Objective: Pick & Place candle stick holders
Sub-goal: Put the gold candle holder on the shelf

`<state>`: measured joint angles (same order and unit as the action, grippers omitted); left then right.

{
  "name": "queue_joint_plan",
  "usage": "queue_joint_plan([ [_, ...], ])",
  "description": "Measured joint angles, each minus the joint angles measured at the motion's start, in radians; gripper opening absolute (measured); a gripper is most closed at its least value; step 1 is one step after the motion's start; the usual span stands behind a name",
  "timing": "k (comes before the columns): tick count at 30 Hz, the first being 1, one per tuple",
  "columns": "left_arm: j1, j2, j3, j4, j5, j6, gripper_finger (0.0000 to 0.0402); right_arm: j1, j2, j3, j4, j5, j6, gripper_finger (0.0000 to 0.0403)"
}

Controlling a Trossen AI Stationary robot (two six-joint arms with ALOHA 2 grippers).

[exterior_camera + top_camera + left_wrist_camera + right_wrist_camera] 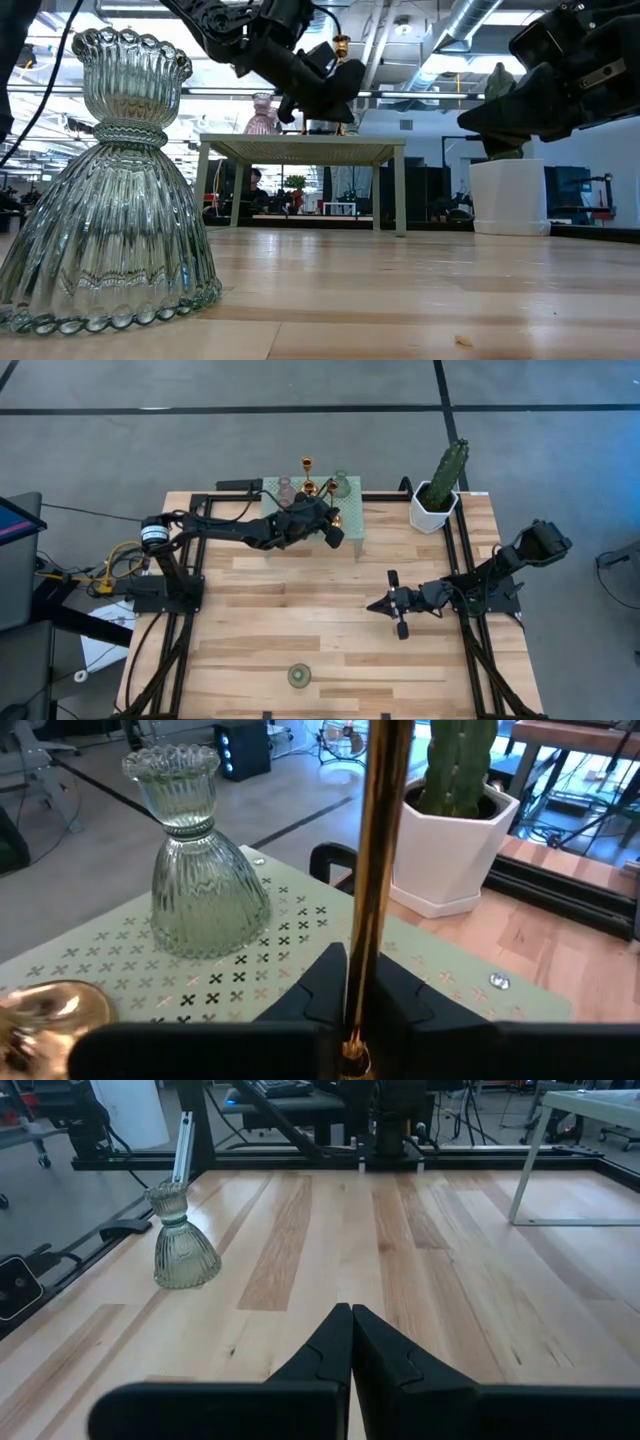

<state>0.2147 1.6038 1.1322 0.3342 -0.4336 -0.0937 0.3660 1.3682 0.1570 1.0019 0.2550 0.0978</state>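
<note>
My left gripper (332, 530) reaches over the mint green perforated stand (352, 520) at the far middle and is shut on a gold candle stick holder (378, 840). Two more gold holders (308, 468), a pink holder (285, 487) and a green glass holder (195, 870) stand by their bases on the stand. Another green glass holder (299, 676) stands on the table near the front edge; it also shows in the low view (110, 200) and the right wrist view (183, 1245). My right gripper (385, 604) is shut and empty over the table's right middle. My left gripper pinches the gold holder's thin stem (362, 970) between its two fingers (320, 985), low on the stem. The fingers come from the table's left, slanting a little down, and lie across the stem. The holder stands upright; its cup (342, 45) rises above the gripper, and its base shows beside the fingers.
A cactus in a white pot (437, 500) stands at the far right, next to the stand. The stand rests on thin legs (400, 190) above the table. Bare wooden table lies between the stand and the front glass holder.
</note>
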Motion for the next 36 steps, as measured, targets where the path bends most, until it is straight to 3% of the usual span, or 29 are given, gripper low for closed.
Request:
queue_joint_plan([
  [10, -0.006, -0.006, -0.002, 0.032, 0.101, 0.037, 0.0078, -0.010, 0.000, 0.000, -0.004, 0.000, -0.002, 0.0000],
  [27, -0.006, -0.010, -0.002, 0.030, 0.096, 0.037, 0.0222, -0.015, 0.000, 0.000, -0.005, 0.000, 0.000, 0.0000],
  [36, -0.021, -0.076, -0.002, -0.073, 0.083, 0.037, 0.0225, -0.015, 0.000, 0.000, -0.006, 0.000, -0.001, 0.0000],
])
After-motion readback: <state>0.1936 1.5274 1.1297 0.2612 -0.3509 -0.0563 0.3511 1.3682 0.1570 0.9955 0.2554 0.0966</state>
